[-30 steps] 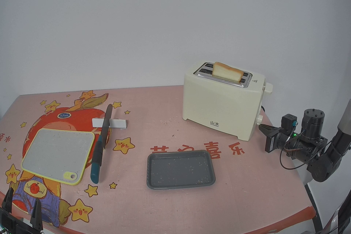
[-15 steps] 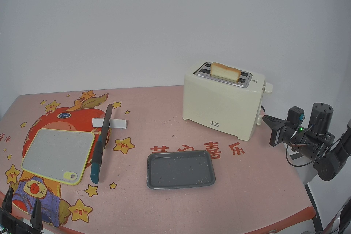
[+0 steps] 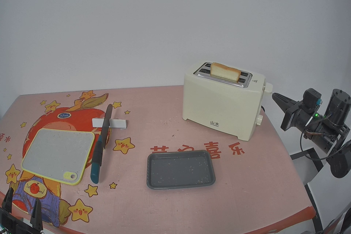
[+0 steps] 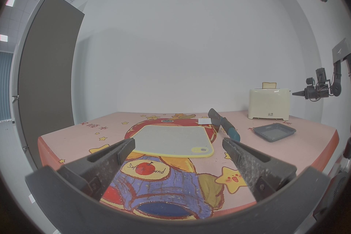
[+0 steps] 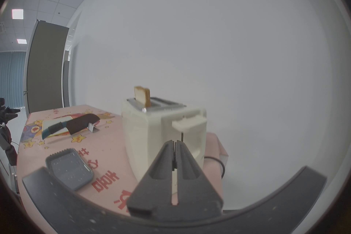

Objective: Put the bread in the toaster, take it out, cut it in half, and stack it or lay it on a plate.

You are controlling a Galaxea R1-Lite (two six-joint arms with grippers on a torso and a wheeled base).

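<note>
Golden-crusted bread [image 3: 225,71], upright in toaster [image 3: 222,105]

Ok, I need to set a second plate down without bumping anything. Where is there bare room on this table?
Bare cloth lies mid-table between the knife and the toaster, behind the grey tray; also at the near right corner, right of the tray. Crowded: the left, where cutting board, knife and its white rest lie close.

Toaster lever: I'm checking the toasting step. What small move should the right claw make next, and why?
Probably open the shut right claw and bring its fingers around the side lever of the cream toaster, ready to grip it and press down: the lever is up and the bread slice stands high in its slot.
</note>
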